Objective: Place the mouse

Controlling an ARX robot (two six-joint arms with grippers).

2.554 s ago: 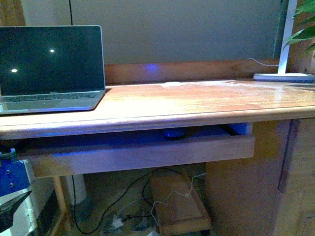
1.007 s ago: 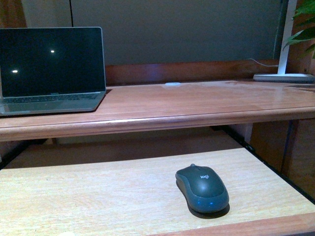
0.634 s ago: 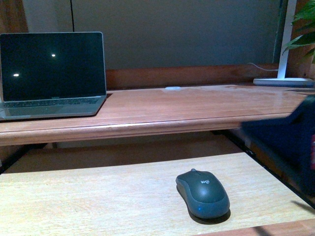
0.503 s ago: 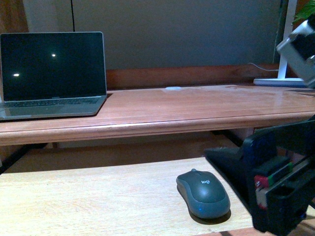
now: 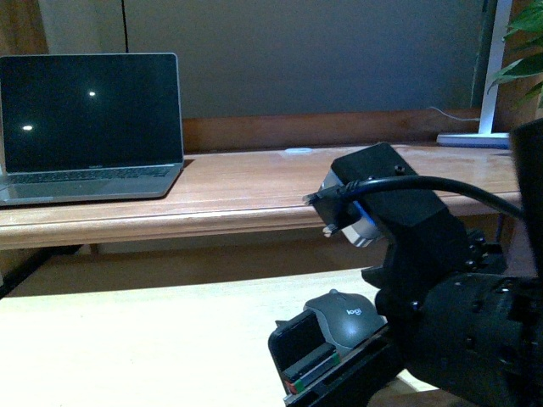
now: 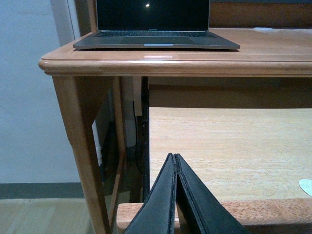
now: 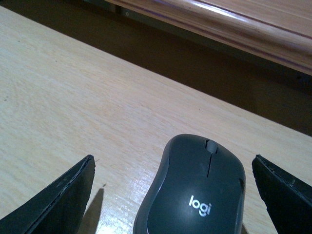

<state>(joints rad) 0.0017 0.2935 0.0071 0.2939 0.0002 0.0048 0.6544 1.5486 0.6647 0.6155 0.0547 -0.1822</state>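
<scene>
The mouse (image 5: 343, 317) is dark grey and rounded, with a small white logo. It lies on the pale wooden pull-out shelf (image 5: 127, 339) under the desk top. My right gripper (image 7: 173, 158) is open. Its two dark fingers stand wide apart on either side of the mouse (image 7: 195, 190) and do not touch it. In the front view my right arm (image 5: 441, 322) covers the mouse's near part. My left gripper (image 6: 174, 157) is shut on nothing and hangs over the shelf's front rail near the left desk leg.
An open laptop (image 5: 89, 119) stands on the desk top (image 5: 254, 199) at the left. A small white disc (image 5: 297, 151) lies at the back middle. A white lamp base (image 5: 475, 138) and plant leaves (image 5: 522, 51) are at the far right. The desk edge overhangs the shelf.
My right arm has come in from the right and now fills the lower right of the front view, with its open fingers either side of the mouse. The mouse has not moved.
</scene>
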